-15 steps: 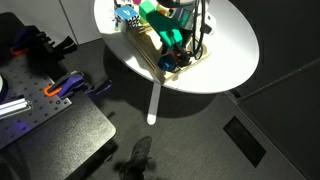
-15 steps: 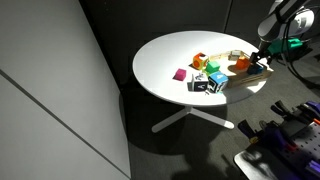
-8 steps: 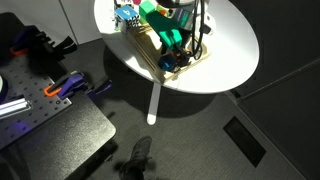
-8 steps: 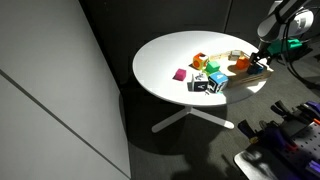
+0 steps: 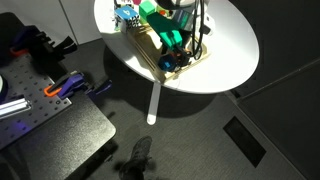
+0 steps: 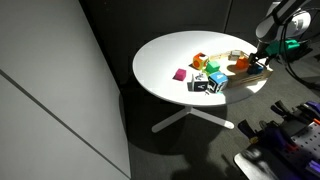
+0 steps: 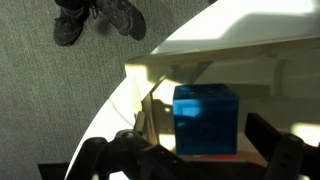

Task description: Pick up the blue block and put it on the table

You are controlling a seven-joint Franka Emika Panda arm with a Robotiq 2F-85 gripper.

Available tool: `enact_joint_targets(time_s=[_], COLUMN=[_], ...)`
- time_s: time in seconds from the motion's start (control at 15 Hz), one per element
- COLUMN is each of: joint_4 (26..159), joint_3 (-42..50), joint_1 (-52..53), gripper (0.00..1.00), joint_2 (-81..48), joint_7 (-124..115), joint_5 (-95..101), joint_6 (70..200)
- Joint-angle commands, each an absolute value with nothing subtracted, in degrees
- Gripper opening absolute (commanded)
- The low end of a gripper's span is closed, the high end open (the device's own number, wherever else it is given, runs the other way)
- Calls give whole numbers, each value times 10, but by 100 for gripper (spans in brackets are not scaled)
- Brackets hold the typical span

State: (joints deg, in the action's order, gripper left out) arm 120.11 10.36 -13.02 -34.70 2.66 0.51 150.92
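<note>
In the wrist view the blue block (image 7: 205, 115) stands beside an orange piece inside a wooden tray (image 7: 150, 80) on the round white table (image 7: 250, 30). My gripper (image 7: 207, 152) is open, with one finger on each side of the block and a gap showing on the right. In an exterior view the gripper (image 5: 176, 48) is down in the tray (image 5: 148, 48) near the table's edge, with the blue block (image 5: 168, 63) just below it. In an exterior view the gripper (image 6: 262, 58) is just above the block.
On the table (image 6: 165, 60) lie an orange block (image 6: 200, 60), a magenta block (image 6: 181, 74), a green block (image 6: 211, 71) and a blue-and-white speckled object (image 6: 217, 80). A dark perforated workbench (image 5: 40, 110) with orange clamps (image 5: 62, 88) stands beside the table.
</note>
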Motion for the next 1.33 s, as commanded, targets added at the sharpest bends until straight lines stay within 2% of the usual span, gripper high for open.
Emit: enact_joint_targets(time_s=[0.0,0.2,0.27,0.33,0.6,0.67,0.8,1.27], joint_4=[1179,1169,1167,1165,1162,1162,1166,1178], joint_3=[97,99,100,100,106,107,108,111], joint_1=[-138,-135,-133,-132,-126,-125,-123,-116], gripper=[100,100,75,75,42,36,34,34], joint_2=[-366,-377,-381,-383,-382,-380,-375,-353], joint_7=[29,25,24,23,18,16,16,14], joint_5=[1,3,4,5,10,11,11,14], joint_6=[1521,1527,1528,1529,1529,1529,1528,1522])
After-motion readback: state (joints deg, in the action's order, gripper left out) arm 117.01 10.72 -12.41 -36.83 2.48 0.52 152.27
